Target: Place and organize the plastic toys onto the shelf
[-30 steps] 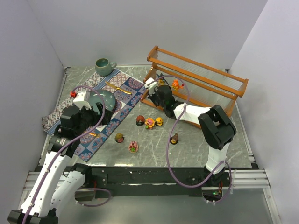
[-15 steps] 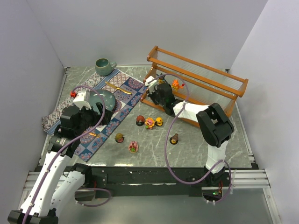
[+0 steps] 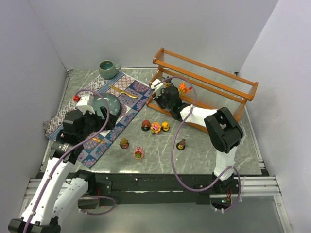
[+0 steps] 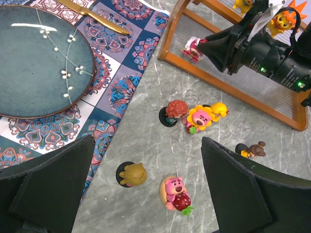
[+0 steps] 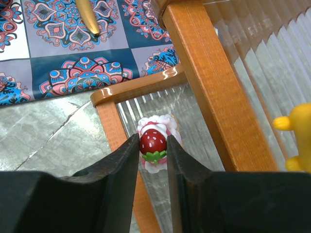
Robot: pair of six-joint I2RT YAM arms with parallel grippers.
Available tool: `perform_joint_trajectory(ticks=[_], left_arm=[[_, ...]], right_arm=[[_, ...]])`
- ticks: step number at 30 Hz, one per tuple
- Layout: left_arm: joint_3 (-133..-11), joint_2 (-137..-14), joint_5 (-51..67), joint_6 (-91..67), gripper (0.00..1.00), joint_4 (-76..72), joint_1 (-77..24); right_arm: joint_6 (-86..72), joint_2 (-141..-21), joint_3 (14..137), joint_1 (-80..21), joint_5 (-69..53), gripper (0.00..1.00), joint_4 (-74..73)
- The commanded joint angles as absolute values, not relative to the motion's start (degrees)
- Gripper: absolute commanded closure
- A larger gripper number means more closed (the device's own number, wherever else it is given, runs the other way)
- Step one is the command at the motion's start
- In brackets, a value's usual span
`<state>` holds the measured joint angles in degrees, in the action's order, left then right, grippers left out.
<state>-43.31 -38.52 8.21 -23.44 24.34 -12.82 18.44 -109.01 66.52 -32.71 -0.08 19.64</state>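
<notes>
The left arm bends up from its near-left base, its left gripper (image 4: pixel 147 145) hanging with fingers (image 4: pixel 48 184) spread wide and holding nothing above the edge of the patterned mat (image 4: pixel 121 82), beside the blue plate (image 4: pixel 29 63). On the stone surface (image 3: pixel 204 155) ahead stand a brown toy (image 4: pixel 132 174), a pink bear toy (image 4: pixel 174 189), a red-haired toy (image 4: pixel 175 110), a flower-faced toy (image 4: pixel 199 118) and a bun-haired toy (image 4: pixel 252 150). The right arm (image 3: pixel 223 131) folds at its raised elbow and stretches leftward and away; its right gripper (image 5: pixel 151 140) is clamped on a strawberry-topped toy (image 5: pixel 156 122) at the left end of the lowest tier of the shelf (image 5: pixel 214 82). An orange-crested toy (image 3: pixel 182 88) stands higher up the shelf.
</notes>
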Motion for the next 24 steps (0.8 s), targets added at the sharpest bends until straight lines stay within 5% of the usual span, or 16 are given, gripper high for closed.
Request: perform_joint_trajectory(ticks=[1, 24], left_arm=[[-43.3, -38.6, 9.6, -23.3, 0.03, 22.3, -12.9], [-43.3, -38.5, 9.7, -23.4, 0.03, 22.3, -12.9]], right_arm=[[17.8, -108.5, 69.3, -32.3, 1.0, 0.63, 19.7], [17.6, -107.0, 69.5, -32.4, 1.6, 0.45, 18.6]])
